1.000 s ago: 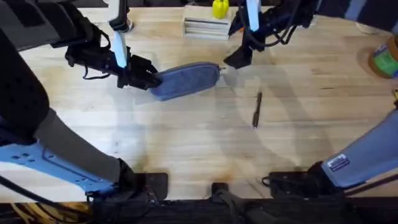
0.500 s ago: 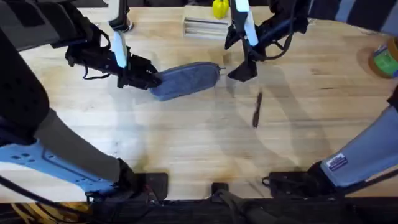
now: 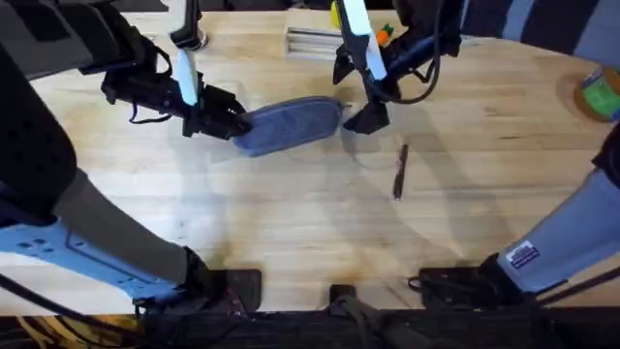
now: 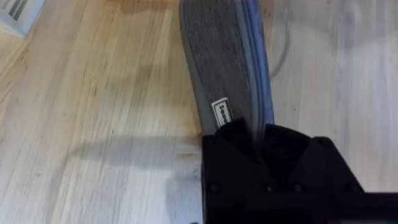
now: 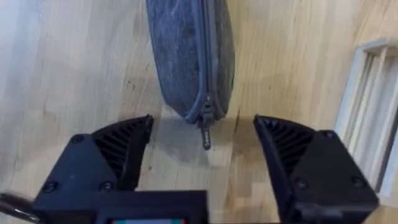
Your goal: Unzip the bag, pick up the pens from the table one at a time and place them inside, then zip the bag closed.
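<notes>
Bag: the grey-blue bag [image 3: 289, 125] is held upright by the left claw, towards the far side and a little left of the middle, its zip running along the top.
Left claw: the left claw [image 3: 235, 123] is pinching the bag's left end; in its wrist view the black fingers [image 4: 235, 134] are sitting close together with the fabric [image 4: 224, 68] caught between them.
Right claw: the right claw [image 3: 365, 120] is hanging just beside the bag's right end, its fingers [image 5: 124, 146] spread wide and holding nothing.
Zip pull: the small metal pull [image 5: 206, 138] is sticking out from the bag's right end, lying in the gap between the right claw's fingers without touching either.
Pen: one slim dark pen [image 3: 399, 171] is lying on the worktop, to the right of the bag and nearer the arms' bases, apart from both claws.
</notes>
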Available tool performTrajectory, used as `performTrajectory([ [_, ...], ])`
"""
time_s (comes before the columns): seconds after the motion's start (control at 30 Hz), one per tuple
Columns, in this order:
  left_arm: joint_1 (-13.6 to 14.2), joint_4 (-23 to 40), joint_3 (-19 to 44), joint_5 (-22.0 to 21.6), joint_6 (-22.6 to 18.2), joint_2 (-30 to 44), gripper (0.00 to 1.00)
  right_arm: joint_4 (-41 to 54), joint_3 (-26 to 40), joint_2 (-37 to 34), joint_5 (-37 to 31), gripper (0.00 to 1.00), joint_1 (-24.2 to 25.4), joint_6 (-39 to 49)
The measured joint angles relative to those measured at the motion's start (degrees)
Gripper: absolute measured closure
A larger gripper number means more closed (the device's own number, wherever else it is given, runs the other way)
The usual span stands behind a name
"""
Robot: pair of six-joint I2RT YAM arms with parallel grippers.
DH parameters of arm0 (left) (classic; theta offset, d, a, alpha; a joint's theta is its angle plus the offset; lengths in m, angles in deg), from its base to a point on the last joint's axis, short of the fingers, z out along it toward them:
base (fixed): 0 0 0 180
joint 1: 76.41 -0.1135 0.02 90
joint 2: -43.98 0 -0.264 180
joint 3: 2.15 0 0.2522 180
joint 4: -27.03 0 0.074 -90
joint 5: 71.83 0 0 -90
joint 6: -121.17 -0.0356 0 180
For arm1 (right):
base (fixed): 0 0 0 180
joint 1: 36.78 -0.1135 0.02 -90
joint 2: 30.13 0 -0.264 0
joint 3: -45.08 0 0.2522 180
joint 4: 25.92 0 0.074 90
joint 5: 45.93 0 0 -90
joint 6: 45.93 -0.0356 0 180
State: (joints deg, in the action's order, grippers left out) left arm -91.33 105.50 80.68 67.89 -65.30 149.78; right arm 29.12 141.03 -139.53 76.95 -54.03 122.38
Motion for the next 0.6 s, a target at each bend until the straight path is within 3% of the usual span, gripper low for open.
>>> performTrajectory([
  [0.1,0.0,0.0,0.0,0.0,0.0,0.0,0.958,-0.1,0.0,-0.7,0.0,0.153,0.0,0.2],
  [0.3,0.0,0.0,0.0,0.0,0.0,0.0,0.958,-0.3,0.0,-1.6,-0.1,0.228,0.1,0.2],
  [0.43,0.0,0.0,0.0,0.0,0.0,0.0,0.958,-0.6,0.0,-1.6,-0.1,0.452,0.1,0.2],
  [0.6,0.0,0.0,0.0,0.0,0.0,0.0,0.958,-0.7,0.0,-1.6,0.0,0.549,0.1,0.2],
])
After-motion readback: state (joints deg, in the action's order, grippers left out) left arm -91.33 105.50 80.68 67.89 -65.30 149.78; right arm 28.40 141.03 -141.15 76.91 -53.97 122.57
